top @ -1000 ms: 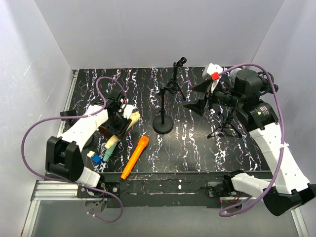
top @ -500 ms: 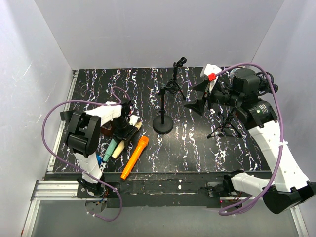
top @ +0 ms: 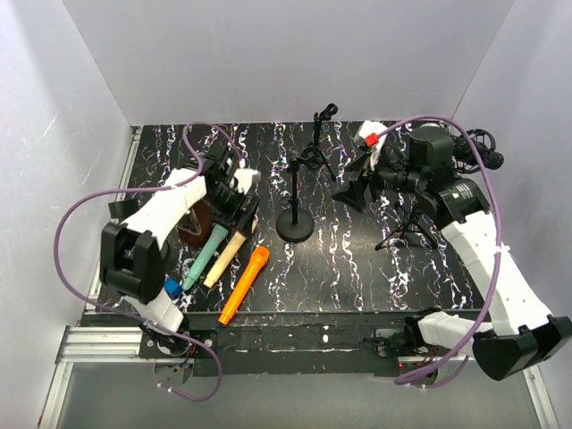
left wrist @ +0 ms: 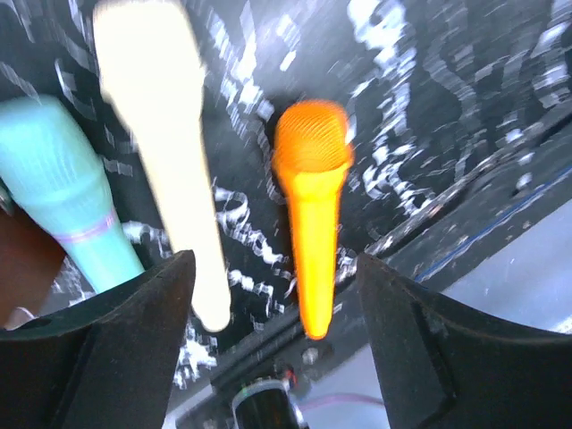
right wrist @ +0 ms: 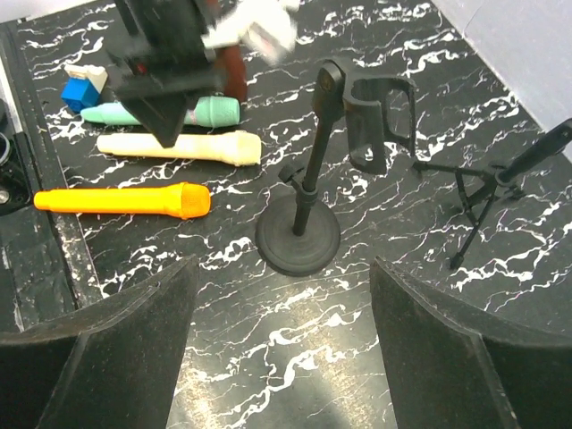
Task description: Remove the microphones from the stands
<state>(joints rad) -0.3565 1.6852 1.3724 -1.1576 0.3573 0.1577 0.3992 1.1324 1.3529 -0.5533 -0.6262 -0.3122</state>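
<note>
Left gripper (left wrist: pixel 273 264) has spread and let go, cream microphone (top: pixel 226 259) lying lower left beside orange microphone (top: pixel 244 284); stand clip (right wrist: pixel 382 116) empty, removal looks done.

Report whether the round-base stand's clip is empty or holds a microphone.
Empty: the clip is hollow; the orange microphone, cream microphone and teal microphone lie on the table.

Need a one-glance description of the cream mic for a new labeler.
On the black marbled table, look left of the round-base stand in the top view, where three microphones lie side by side. The cream microphone is the middle one, between the teal microphone and the orange microphone, and the only pale one.
</note>
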